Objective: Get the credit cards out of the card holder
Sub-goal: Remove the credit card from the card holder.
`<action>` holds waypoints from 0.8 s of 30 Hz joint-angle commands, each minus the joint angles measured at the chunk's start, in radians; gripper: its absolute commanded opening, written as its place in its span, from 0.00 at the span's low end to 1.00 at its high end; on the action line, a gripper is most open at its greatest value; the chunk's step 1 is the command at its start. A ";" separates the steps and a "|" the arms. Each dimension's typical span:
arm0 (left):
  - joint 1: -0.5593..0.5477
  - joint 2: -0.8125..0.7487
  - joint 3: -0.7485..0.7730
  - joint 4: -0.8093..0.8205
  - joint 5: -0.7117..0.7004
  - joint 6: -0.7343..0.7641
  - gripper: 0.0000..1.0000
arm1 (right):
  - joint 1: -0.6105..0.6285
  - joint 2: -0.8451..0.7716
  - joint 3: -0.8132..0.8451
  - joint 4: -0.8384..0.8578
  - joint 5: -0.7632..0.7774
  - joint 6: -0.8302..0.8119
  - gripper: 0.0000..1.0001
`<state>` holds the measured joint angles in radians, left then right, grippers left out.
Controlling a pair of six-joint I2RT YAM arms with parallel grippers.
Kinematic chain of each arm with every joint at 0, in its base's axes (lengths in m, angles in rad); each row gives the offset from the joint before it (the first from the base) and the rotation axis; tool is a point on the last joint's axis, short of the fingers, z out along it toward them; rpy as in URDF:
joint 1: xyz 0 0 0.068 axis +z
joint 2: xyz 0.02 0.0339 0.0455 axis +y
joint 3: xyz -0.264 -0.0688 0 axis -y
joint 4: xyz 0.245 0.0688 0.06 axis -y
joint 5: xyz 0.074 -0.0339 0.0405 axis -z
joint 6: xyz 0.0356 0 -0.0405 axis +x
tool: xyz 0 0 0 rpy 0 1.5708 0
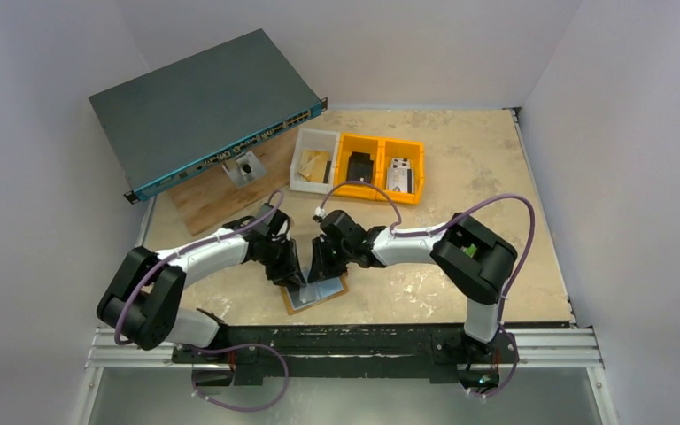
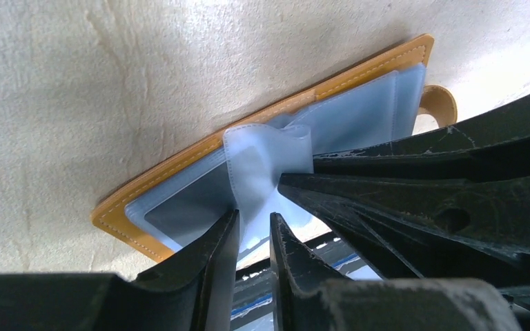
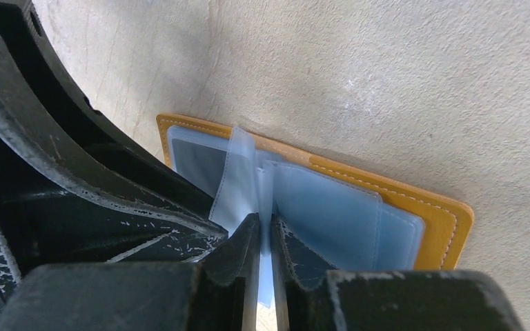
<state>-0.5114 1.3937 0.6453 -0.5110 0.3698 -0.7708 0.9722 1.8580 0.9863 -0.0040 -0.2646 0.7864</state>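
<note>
Overhead view down onto table (image 1: 496, 177), both wrist views close above card holder (image 2: 359, 114)

Tan-orange leather card holder (image 1: 317, 297) partly hidden under left gripper (image 1: 290, 276) and right gripper (image 1: 323, 267) from above. Orange plastic bins (image 1: 380, 164): contents too small to tell. Tan snap tab (image 2: 447, 102) half hidden.

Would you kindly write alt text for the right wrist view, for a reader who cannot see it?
The right gripper, its jaws nearly together, pinches a clear plastic sleeve standing up from the middle of the open card holder, which lies flat on the pale table.
</note>
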 commanded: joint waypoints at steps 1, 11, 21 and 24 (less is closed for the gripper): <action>-0.009 0.023 0.019 0.041 -0.010 -0.011 0.22 | 0.003 0.036 -0.056 -0.039 0.045 -0.011 0.10; -0.012 -0.022 0.069 0.003 -0.014 -0.006 0.00 | -0.003 -0.091 -0.032 -0.070 0.086 -0.010 0.25; -0.017 -0.067 0.143 -0.042 0.017 0.034 0.00 | -0.009 -0.271 0.012 -0.172 0.220 0.000 0.52; -0.039 -0.046 0.166 -0.038 0.025 0.035 0.00 | -0.022 -0.301 -0.001 -0.195 0.263 0.006 0.53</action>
<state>-0.5247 1.3479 0.7532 -0.5491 0.3660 -0.7616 0.9672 1.6081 0.9657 -0.1429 -0.1005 0.7891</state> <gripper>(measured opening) 0.003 0.527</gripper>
